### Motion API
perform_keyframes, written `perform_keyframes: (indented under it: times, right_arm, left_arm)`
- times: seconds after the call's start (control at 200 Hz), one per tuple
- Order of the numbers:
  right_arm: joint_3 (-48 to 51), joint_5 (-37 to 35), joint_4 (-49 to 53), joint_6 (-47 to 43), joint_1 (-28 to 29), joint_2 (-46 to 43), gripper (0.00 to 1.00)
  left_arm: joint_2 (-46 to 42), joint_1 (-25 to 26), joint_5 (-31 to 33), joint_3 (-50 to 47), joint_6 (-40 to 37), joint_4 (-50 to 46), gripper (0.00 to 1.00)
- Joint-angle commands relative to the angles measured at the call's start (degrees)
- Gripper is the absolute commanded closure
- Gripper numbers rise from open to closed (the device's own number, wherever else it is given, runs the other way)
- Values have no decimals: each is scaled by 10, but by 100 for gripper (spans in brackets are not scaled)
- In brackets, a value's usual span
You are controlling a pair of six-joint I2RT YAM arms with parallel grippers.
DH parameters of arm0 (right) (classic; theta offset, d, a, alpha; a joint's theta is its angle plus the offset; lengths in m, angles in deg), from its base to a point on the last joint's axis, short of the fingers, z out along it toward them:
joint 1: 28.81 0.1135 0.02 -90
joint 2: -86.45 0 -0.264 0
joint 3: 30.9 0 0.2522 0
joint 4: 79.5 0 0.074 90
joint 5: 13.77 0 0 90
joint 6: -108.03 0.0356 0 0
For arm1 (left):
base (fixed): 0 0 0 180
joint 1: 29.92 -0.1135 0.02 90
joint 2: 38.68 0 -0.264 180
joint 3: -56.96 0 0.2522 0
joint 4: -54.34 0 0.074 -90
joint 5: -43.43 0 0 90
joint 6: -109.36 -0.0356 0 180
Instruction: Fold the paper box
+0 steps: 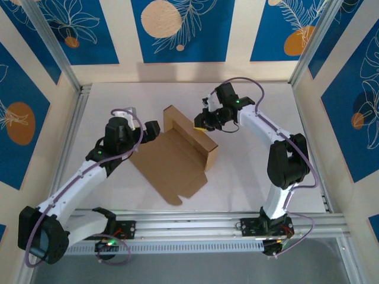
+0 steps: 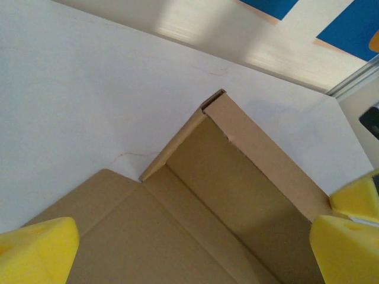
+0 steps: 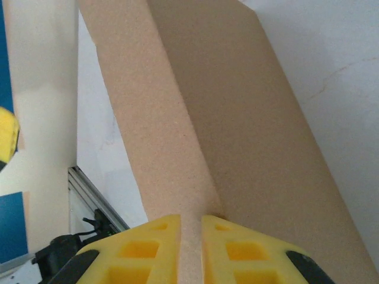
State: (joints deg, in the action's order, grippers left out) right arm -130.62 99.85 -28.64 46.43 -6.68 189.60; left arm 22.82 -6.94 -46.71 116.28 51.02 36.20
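The paper box (image 1: 172, 163) is brown cardboard lying in the middle of the white table, with its base and front flap flat and its long back wall standing upright. My right gripper (image 1: 202, 123) is shut on the top edge of that back wall. In the right wrist view its yellow fingers (image 3: 160, 248) pinch the thin cardboard wall (image 3: 237, 118) between them. My left gripper (image 1: 151, 132) hovers open at the box's left end. In the left wrist view its fingertips (image 2: 35, 251) stand wide apart over the box floor (image 2: 195, 236), beside the raised corner (image 2: 213, 103), and hold nothing.
An aluminium rail (image 1: 237, 222) runs along the near edge above the arm bases, and another rail (image 1: 71, 136) lines the left side. Blue and cream patterned panels (image 1: 183, 29) wall in the table. Bare white table (image 1: 254, 171) lies right of the box.
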Motion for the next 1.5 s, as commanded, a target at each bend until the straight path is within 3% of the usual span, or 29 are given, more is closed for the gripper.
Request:
perform_keyframes:
  times: [0.0, 0.185, 0.465, 0.6, 0.695, 0.79, 1.01, 1.216, 1.301, 1.491]
  right_arm:
    - [-6, -14, 14, 0, -10, 26, 81]
    - [-9, -77, 26, -4, -22, 49, 81]
    - [120, -65, -77, 64, -87, 37, 81]
    - [185, -44, -117, 96, -46, 37, 77]
    - [219, -59, -131, 116, 1, 35, 73]
    - [248, -110, -145, 129, 11, 2, 71]
    - [167, -218, -57, 24, 25, -112, 71]
    - [73, -47, -29, -20, 49, -118, 75]
    - [49, -14, -31, -34, 84, -108, 75]
    - [14, 15, -29, -28, 123, -37, 76]
  left_arm:
    - [-17, -3, -19, 1, 5, -34, 0]
    - [-28, -3, 5, 1, -8, -54, 0]
    - [-45, -3, 38, 45, -35, -100, 0]
    - [-57, -3, 35, 98, -73, -105, 0]
    - [-51, -3, -6, 122, -95, -81, 0]
    - [-18, -3, -11, 160, -98, -95, 0]
    - [-8, -6, 47, 178, -93, -150, 0]
    - [-8, -15, 88, 197, -122, -208, 0]
    - [-13, -35, 97, 207, -128, -224, 0]
    - [-9, -91, 52, 217, -113, -239, 0]
